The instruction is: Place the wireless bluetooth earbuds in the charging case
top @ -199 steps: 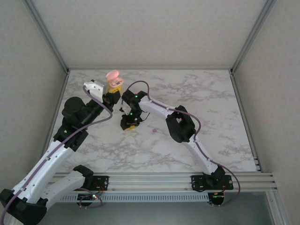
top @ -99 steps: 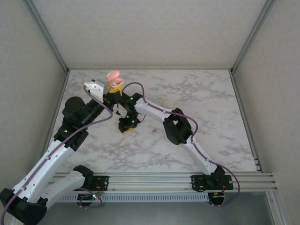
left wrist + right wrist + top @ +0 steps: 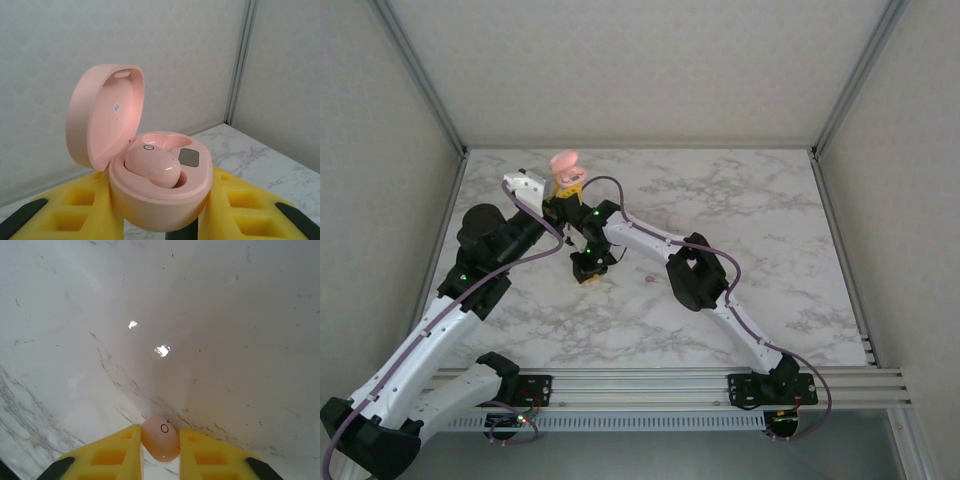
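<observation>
Left hand (image 3: 563, 196): raised over the far left part of the desk (image 3: 770, 230), its yellow fingers (image 3: 75, 210) clamped on the charging case (image 3: 150, 200) from both sides.
Charging case: pink and rounded, sitting upright between the left fingers with its mouth facing up; seen from the top camera it stood out above the left arm's tip.
Lid (image 3: 107, 115): swung open and standing nearly upright on the left side of the case, hinged at the rim, with a tiny sticker on its inner face.
Seated earbud (image 3: 152, 165): pink, lying in the left-hand well of the case, a small ring mark on its top.
Grey panel (image 3: 189, 157): a small dark square set into the case's inner face, just right of the seated earbud.
Right hand (image 3: 160, 440): down at the desk just in front of the left hand, its yellow fingers (image 3: 115, 455) closed together on the held earbud (image 3: 161, 432).
Held earbud: pink, with a ring mark facing the wrist camera, pinched between the two fingertips and touching both; whether it rested on the desk or hung just above it could not be told.
Small purple piece (image 3: 649, 279): lying alone on the marble, near the right hand on its right, apart from both hands.
Desk: white marble with grey veins and two bright glints ahead of the right fingertips.
</observation>
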Available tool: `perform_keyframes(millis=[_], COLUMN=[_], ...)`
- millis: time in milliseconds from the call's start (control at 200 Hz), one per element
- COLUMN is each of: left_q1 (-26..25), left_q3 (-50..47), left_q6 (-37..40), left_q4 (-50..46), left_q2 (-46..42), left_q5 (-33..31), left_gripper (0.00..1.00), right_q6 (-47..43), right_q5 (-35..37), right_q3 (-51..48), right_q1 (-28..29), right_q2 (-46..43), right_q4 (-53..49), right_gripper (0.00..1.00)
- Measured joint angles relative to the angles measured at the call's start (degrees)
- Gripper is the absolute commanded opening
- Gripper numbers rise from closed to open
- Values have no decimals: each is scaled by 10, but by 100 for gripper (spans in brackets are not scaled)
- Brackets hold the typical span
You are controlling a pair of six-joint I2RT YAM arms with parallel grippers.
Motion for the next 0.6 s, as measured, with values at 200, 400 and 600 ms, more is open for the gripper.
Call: perform_keyframes(millis=[200,400,600], left_q1=[0,0,-3], left_q3=[2,2,2], left_q6=[-2,-2,-4], left_q4=[0,0,15], left_q2=[5,24,64], left_q5=[5,8,15], left_gripper=[19,19,19], right_q6=[29,63,92], right_q5=[18,29,50], right_q3=[-85,-241,-352], right_q1=[-9,-59,-139], right_q2=[-54,-192,-356], right_q4=[35,93,139], right_gripper=[18,18,17])
